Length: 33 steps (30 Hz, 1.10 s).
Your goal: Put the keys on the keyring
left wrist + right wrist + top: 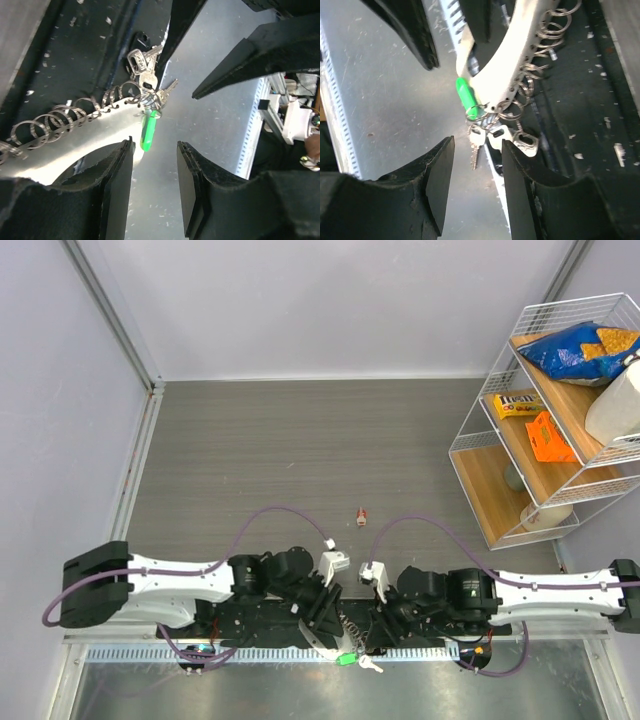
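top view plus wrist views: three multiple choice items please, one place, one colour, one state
1. Where is the red key? A. under the right arm B. alone on the table beyond the arms C. in a bowl
2. Head colour of the plastic-headed key hanging by the left gripper? A. green B. blue C. yellow
3. The left gripper is: A. open, gripping nothing B. shut on a key C. out of view
Answers: B, bare table surrounds it; A, bright green in both wrist views; A, fingers apart, nothing clamped.

The keyring (95, 127) holds a bunched green-headed key (148, 131) and silver keys (142, 64); a red key (361, 517) lies apart.
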Motion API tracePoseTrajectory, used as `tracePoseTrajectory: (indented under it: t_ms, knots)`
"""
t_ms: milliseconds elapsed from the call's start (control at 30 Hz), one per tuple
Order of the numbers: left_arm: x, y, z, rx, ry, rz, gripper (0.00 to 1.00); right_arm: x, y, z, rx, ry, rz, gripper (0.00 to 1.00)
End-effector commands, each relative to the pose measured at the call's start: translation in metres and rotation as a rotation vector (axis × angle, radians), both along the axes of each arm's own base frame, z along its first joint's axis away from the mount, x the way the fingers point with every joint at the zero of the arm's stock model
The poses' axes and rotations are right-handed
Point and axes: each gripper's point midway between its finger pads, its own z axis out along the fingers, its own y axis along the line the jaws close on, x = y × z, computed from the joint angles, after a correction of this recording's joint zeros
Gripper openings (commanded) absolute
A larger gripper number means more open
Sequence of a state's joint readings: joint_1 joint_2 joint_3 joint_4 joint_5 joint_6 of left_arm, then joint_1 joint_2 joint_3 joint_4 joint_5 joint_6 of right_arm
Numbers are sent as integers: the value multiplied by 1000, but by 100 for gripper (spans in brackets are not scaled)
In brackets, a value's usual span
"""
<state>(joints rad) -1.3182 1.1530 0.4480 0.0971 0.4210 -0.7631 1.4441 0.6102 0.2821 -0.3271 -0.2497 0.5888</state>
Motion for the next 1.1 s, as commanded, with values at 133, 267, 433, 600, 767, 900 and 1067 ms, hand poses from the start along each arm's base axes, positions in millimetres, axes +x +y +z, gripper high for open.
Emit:
tracePoseTrajectory:
  t_ms: [133,267,433,600,767,900,1067]
  knots:
    - [-23,-25,-2,-61,152,-48,43,-31,6,17,42,62,74,49]
    - [-21,-22,-19,2,164,-27,43,-36,11,13,47,79,76,49]
    - [-2,-17,-45,94,155,62,42,-22,22,3,47,47,-13,50]
    - [28,-1,-72,150,194,198,41,-9,30,-6,81,44,-109,51]
    - [53,11,-85,181,192,290,40,13,35,-13,64,-22,-219,55]
    - [61,16,-95,210,183,325,40,27,39,-25,-7,-54,-282,55]
    - [70,26,-103,223,185,364,39,56,40,-38,-86,-146,-399,47]
